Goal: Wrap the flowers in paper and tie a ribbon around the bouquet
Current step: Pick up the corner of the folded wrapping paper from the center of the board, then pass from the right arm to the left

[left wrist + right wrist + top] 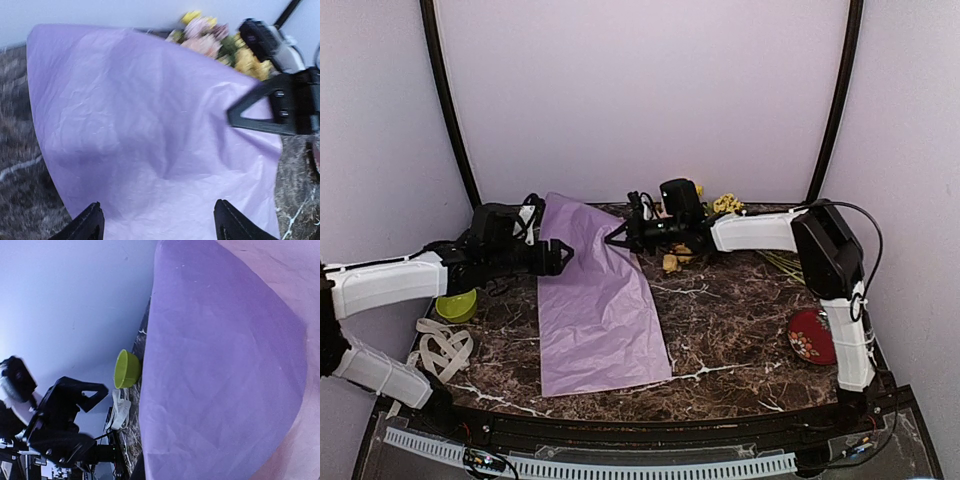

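The lilac paper [600, 310] lies lengthwise on the marble table, with its far end lifted. My right gripper [613, 238] is shut on the paper's far right edge; in the left wrist view its black fingers [260, 107] pinch the sheet [150, 140]. My left gripper [565, 257] hovers open at the paper's left edge, its fingertips [90, 225] spread over the sheet and holding nothing. The flowers [725, 204] lie behind the right gripper, their yellow and pink blooms [205, 40] showing past the paper. The cream ribbon [442, 348] lies piled at the near left. Paper [225, 370] fills the right half of the right wrist view.
A lime-green bowl [456, 305] sits at the left table edge, under the left arm, and shows beside the ribbon [119, 410] in the right wrist view [126, 369]. A red round patterned object [812, 335] lies by the right arm's base. Two black curved poles rise at the back corners.
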Controlling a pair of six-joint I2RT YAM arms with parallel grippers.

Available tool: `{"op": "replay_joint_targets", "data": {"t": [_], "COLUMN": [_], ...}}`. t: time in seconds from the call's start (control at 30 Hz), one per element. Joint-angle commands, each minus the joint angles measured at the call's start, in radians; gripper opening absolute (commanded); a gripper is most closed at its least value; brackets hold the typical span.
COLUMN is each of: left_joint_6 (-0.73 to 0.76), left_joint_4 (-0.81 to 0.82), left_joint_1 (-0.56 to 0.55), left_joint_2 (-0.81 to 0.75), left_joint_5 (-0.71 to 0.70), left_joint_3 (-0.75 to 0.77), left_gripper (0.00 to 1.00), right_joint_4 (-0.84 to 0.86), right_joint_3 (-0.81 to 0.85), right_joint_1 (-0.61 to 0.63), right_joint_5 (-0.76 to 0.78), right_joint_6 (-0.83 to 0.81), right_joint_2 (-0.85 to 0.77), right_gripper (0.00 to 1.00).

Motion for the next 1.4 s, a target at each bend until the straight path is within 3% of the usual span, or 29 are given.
{"op": "replay_joint_targets", "data": {"t": [0.0, 0.2, 0.33, 0.5, 0.63, 0.77, 0.9, 1.03, 1.2, 1.23, 1.3, 1.33, 1.37], "left_joint_6": [0.181, 0.374, 0.409, 0.509, 0.588, 0.641, 0.652, 0.708, 0.74, 0.726, 0.67, 0.619, 0.59], "left_joint_4": [0.118, 0.194, 0.222, 0.203, 0.199, 0.204, 0.159, 0.157, 0.191, 0.181, 0.133, 0.106, 0.069], "left_joint_1": [-0.12, -0.241, -0.326, -0.467, -0.556, -0.616, -0.633, -0.632, -0.625, -0.62, -0.601, -0.593, -0.585], "left_joint_2": [-0.187, -0.338, -0.342, -0.294, -0.27, -0.228, -0.13, -0.05, -0.036, -0.04, -0.062, -0.082, -0.098], "left_joint_5": [-0.124, -0.117, -0.111, -0.094, -0.106, -0.267, -0.582, -0.927, -1.017, -1.025, -1.024, -1.008, -0.983], "left_joint_3": [-0.044, -0.092, -0.055, 0.088, 0.136, 0.178, 0.305, 0.397, 0.395, 0.393, 0.394, 0.395, 0.395], "left_gripper": [0.77, 0.75, 0.77, 0.86, 0.99, 0.99, 0.99, 0.99, 0.99, 0.96, 0.77, 0.64, 0.45], "right_joint_4": [-0.027, -0.051, -0.1, -0.094, -0.107, -0.131, -0.168, -0.191, -0.193, -0.192, -0.198, -0.2, -0.206], "right_joint_3": [0.055, 0.109, 0.145, 0.148, 0.192, 0.24, 0.308, 0.336, 0.327, 0.325, 0.321, 0.319, 0.319], "right_joint_1": [0.016, 0.017, 0.036, 0.098, 0.106, 0.123, 0.163, 0.173, 0.177, 0.177, 0.177, 0.177, 0.177], "right_joint_5": [0.086, 0.157, 0.336, 0.615, 0.685, 0.752, 0.85, 0.854, 0.839, 0.834, 0.82, 0.811, 0.807], "right_joint_6": [-0.086, -0.126, -0.228, -0.418, -0.456, -0.512, -0.617, -0.65, -0.669, -0.673, -0.683, -0.692, -0.702], "right_joint_2": [-0.15, -0.287, -0.383, -0.469, -0.464, -0.45, -0.415, -0.406, -0.423, -0.428, -0.437, -0.446, -0.45], "right_gripper": [0.0, 0.0, 0.0, 0.0, 0.0, 0.0, 0.0, 0.0, 0.0, 0.0, 0.0, 0.0, 0.0]}}
